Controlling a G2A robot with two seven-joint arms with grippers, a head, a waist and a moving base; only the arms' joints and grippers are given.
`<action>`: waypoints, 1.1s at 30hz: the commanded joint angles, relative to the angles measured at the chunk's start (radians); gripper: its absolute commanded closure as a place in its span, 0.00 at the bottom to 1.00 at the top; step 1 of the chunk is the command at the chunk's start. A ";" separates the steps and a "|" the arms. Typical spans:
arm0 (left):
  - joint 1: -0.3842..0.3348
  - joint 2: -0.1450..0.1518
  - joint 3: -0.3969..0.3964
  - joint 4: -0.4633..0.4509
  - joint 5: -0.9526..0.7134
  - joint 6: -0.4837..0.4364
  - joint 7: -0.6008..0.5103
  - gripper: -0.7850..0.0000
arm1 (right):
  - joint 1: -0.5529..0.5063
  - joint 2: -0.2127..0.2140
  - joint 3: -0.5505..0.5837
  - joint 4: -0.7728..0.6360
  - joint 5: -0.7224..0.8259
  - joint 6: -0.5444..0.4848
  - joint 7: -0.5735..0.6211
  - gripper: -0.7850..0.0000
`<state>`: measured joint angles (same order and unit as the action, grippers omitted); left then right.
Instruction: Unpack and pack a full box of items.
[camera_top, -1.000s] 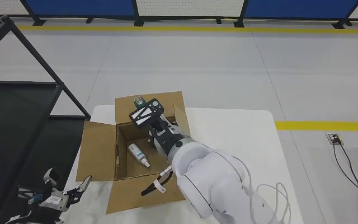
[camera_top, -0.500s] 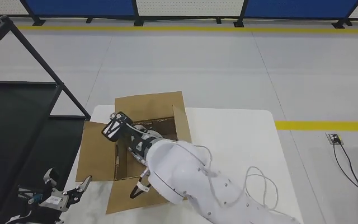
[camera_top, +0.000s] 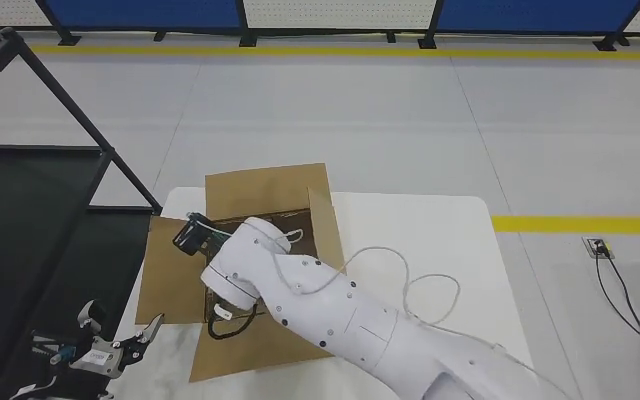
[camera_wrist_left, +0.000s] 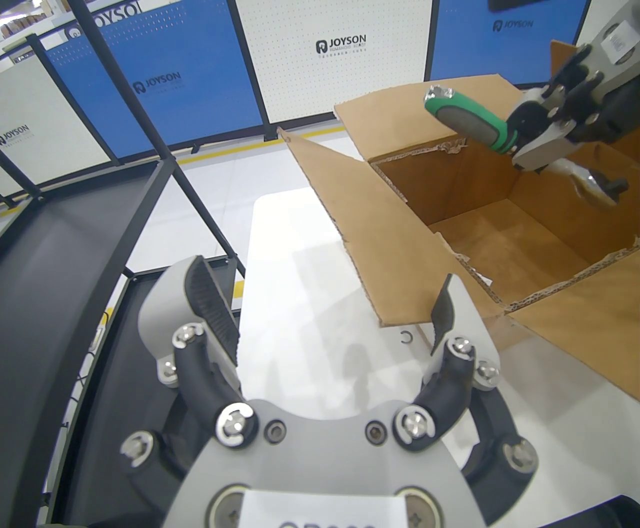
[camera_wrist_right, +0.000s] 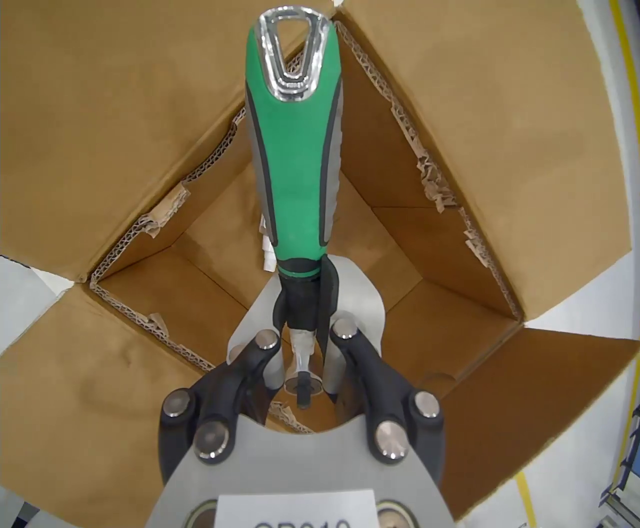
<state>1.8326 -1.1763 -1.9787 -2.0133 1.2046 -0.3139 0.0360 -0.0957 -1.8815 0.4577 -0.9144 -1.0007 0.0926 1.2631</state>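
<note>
**Right claw grips a green-handled tool above the box**

The right gripper (camera_wrist_right: 304, 305) is clamped on the dark neck of a green-handled tool (camera_wrist_right: 295, 165). It holds the tool in the air over the left rim of the cardboard box (camera_top: 265, 185). The box sits at the far left corner of the worktop (camera_top: 420, 230) with its flaps spread. The left gripper (camera_wrist_left: 332, 310) hangs empty with its jaws wide, by the worktop's left edge near the box's left flap.

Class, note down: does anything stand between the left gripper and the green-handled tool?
Yes: a flap of the box juts out between the open left gripper and the tool, which the right gripper holds.
</note>
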 joint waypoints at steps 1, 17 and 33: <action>0.000 0.000 0.000 0.000 0.000 0.000 0.000 0.00 | 0.009 -0.020 0.000 0.067 0.023 0.014 -0.016 1.00; 0.000 0.000 0.000 0.000 0.000 0.000 0.000 0.00 | -0.006 -0.026 0.019 0.125 0.033 0.020 -0.071 1.00; 0.000 0.000 0.000 0.000 0.000 0.000 0.000 0.00 | 0.007 -0.132 -0.015 0.464 0.092 -0.052 -0.149 1.00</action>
<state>1.8326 -1.1763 -1.9787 -2.0133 1.2046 -0.3139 0.0360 -0.0872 -2.0123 0.4454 -0.4587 -0.9116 0.0420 1.1184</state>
